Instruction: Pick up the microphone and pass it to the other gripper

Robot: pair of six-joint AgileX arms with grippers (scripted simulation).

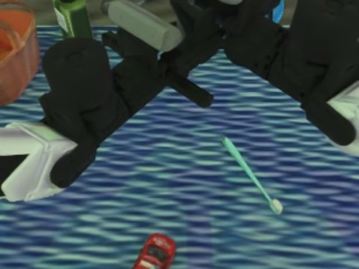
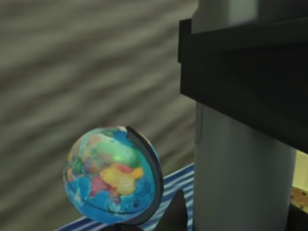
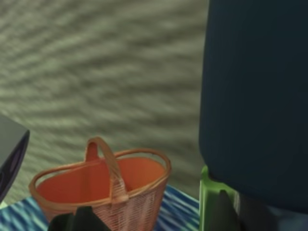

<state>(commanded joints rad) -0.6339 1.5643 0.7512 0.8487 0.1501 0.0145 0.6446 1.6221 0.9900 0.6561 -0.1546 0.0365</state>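
Note:
The microphone (image 1: 145, 25) is lifted over the far middle of the table, and its grey-olive handle slants out from between the two black grippers. My left gripper (image 1: 160, 53) reaches in from the left and is shut on the microphone. In the left wrist view, one finger (image 2: 179, 211) rests against the handle (image 2: 240, 187), and a black block crosses the handle higher up. My right gripper (image 1: 193, 39) comes in from the right and meets the left one. Its fingers (image 3: 221, 211) stand wide apart, and the dark navy head (image 3: 255, 96) looms beside them.
A mint-green toothbrush (image 1: 251, 175) lies right of centre on the blue rippled cloth. A red toy car (image 1: 156, 253) sits at the near edge. An orange basket (image 1: 14, 50) and a green bottle (image 1: 72, 15) stand at the far left. A globe (image 2: 110, 173) stands at the far right.

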